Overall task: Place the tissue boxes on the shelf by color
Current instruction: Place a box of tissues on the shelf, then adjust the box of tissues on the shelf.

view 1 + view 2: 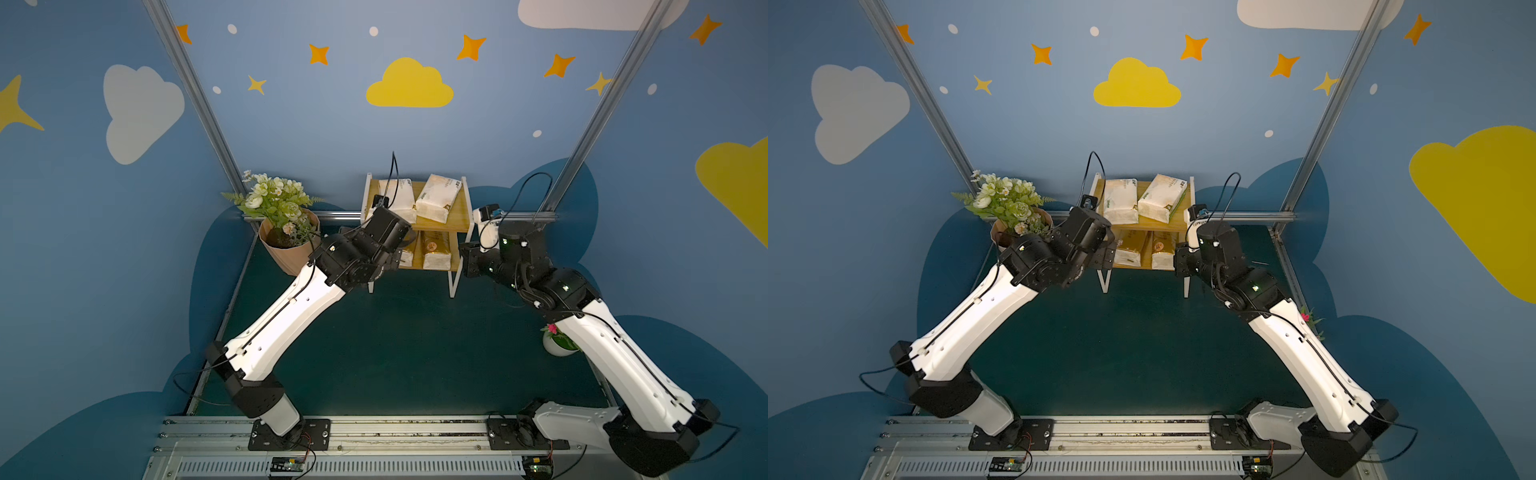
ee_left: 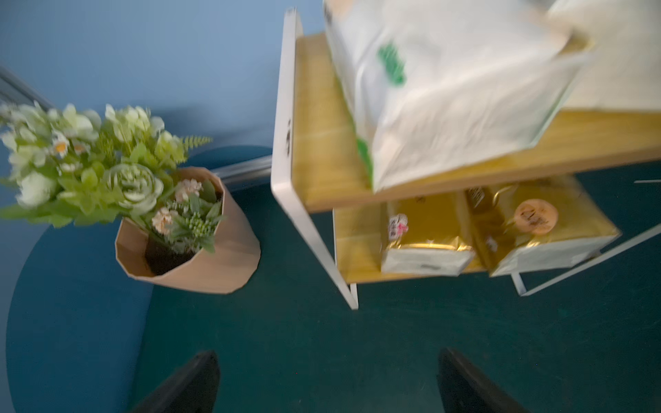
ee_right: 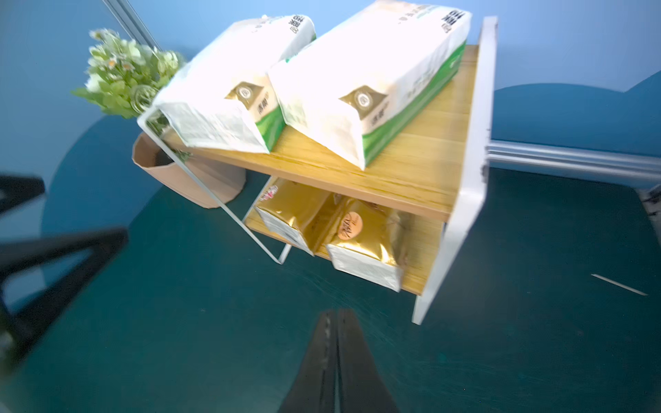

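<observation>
— Where's everything?
— The white packs (image 3: 368, 82) are on the upper shelf (image 3: 411, 168), gold packs (image 3: 361, 232) below; left gripper (image 2: 327, 354) is gaping, right gripper (image 3: 337, 314) pinching together, empty; a passing arm is risking toppling one.

A dark green table (image 1: 415, 340) carries a two-tier shelf (image 3: 422, 168), a flowerpot (image 1: 286, 253) just beside it, and a small white pot (image 1: 555, 347) well apart. Two white packs (image 3: 229, 89) (image 3: 365, 82) lie on the top board, two gold packs (image 3: 293, 211) (image 3: 365, 243) on the lower.
</observation>
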Robot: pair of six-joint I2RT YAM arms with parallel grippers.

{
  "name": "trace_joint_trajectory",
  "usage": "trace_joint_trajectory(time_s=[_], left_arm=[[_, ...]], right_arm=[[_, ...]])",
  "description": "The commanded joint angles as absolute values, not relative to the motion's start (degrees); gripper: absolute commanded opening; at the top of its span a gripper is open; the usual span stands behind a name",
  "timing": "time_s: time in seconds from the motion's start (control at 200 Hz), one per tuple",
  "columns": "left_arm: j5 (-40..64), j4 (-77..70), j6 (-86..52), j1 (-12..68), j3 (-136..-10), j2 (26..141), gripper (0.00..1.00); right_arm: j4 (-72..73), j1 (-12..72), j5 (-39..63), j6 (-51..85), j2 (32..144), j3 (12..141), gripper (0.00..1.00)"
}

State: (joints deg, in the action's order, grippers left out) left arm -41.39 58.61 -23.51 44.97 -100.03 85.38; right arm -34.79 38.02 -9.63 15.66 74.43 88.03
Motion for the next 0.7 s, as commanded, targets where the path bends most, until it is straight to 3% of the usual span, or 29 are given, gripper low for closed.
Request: trace_joint_trajectory(time_s=[0.0,0.696], left_arm=[[-38.7,54.1,-31.8,44.5,-91.7,80.8,1.0],[-39.9,59.5,-35.2,43.2,-87.7,77.5,1.0]], right_arm=[[-31.6,38.6,-6.4,16.7,77.2,91.1,0.13],[-32.0,37.4,-3.2,14.0,92.1,106.5,0.18]])
